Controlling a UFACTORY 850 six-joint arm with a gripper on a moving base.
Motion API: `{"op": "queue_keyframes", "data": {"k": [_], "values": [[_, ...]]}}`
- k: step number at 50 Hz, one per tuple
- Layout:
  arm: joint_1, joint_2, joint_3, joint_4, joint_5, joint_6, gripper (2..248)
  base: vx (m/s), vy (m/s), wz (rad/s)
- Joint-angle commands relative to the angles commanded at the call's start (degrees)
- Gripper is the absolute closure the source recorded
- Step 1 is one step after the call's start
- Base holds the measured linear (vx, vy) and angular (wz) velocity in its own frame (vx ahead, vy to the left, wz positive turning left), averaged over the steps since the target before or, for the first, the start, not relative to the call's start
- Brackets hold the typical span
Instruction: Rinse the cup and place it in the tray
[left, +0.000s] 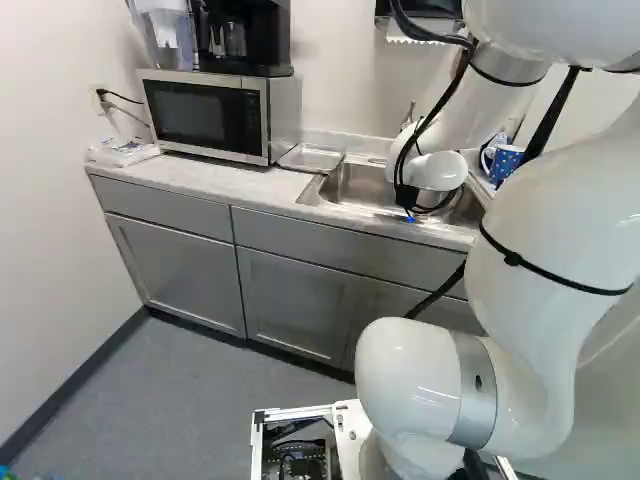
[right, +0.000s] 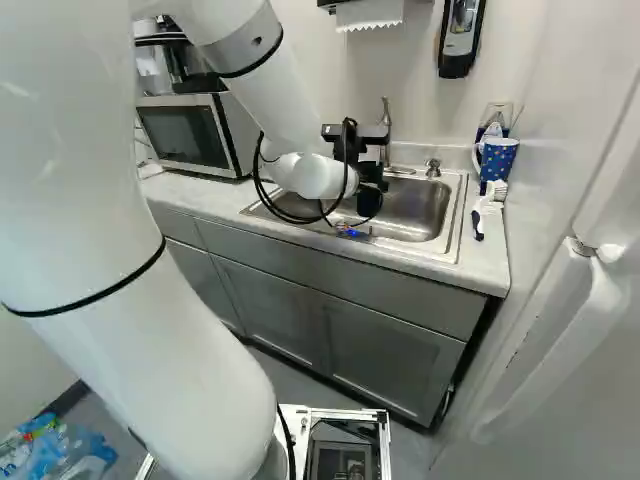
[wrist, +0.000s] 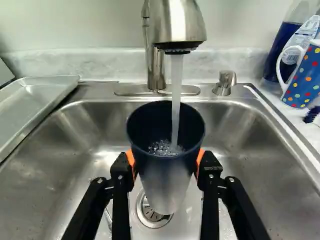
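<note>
End effector, cup gripped between orange pads

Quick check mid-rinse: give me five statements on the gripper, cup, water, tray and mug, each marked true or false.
1. The gripper holds the cup between its two fingers. True.
2. No water is running. False: a stream falls from the faucet into the cup.
3. The tray lies beside the sink. True.
4. The cup is upside down. False: its mouth faces up, and bubbly water shows inside.
5. The dotted mug is held in the gripper. False: it stands on the counter, next to a bottle of blue liquid.
</note>
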Motion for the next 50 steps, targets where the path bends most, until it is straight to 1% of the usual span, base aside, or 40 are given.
{"op": "queue_keyframes", "data": {"k": [50], "values": [[0.00,0.00,0.00,0.00,0.00,0.00,124,0.000,0.000,0.000]]}}
